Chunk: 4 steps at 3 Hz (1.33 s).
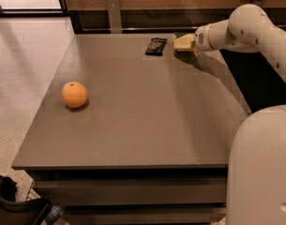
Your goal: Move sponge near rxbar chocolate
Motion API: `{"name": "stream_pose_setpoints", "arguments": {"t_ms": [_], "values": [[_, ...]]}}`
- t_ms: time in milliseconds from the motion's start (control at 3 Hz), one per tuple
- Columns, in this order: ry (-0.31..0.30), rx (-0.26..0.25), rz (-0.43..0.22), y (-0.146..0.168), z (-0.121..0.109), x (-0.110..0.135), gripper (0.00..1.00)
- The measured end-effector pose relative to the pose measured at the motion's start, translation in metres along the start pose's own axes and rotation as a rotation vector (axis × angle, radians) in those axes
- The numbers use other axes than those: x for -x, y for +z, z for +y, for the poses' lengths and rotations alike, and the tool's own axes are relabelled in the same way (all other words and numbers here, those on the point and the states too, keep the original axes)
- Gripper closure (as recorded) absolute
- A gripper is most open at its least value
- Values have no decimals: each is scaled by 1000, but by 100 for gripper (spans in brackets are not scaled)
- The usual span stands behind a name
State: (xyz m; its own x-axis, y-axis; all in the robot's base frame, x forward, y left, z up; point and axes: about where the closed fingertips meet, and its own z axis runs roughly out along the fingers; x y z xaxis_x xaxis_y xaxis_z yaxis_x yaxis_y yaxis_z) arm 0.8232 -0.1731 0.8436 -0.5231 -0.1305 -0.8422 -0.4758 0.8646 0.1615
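The sponge point(184, 42), pale yellow foam with a dark green top, sits at the tip of my gripper point(188, 41) near the table's back edge, right of centre. The gripper reaches in from the right and is opening at the sponge, just over the tabletop with a shadow under it. The rxbar chocolate point(156, 46), a flat black bar with pale print, lies on the table a short way left of the sponge, apart from it.
A round orange fruit point(74, 94) sits on the left part of the grey table point(133, 125). My white arm point(255, 27) spans the right side and its bulky base point(264, 168) fills the lower right. A wooden wall runs behind the table.
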Motion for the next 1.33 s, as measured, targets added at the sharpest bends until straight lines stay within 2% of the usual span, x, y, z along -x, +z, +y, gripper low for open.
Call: {"name": "stream_pose_setpoints", "arguments": {"t_ms": [1000,1333], "values": [[0,11,8,8,5,-4,5],[0,13,10,10,6,-4,0]]}}
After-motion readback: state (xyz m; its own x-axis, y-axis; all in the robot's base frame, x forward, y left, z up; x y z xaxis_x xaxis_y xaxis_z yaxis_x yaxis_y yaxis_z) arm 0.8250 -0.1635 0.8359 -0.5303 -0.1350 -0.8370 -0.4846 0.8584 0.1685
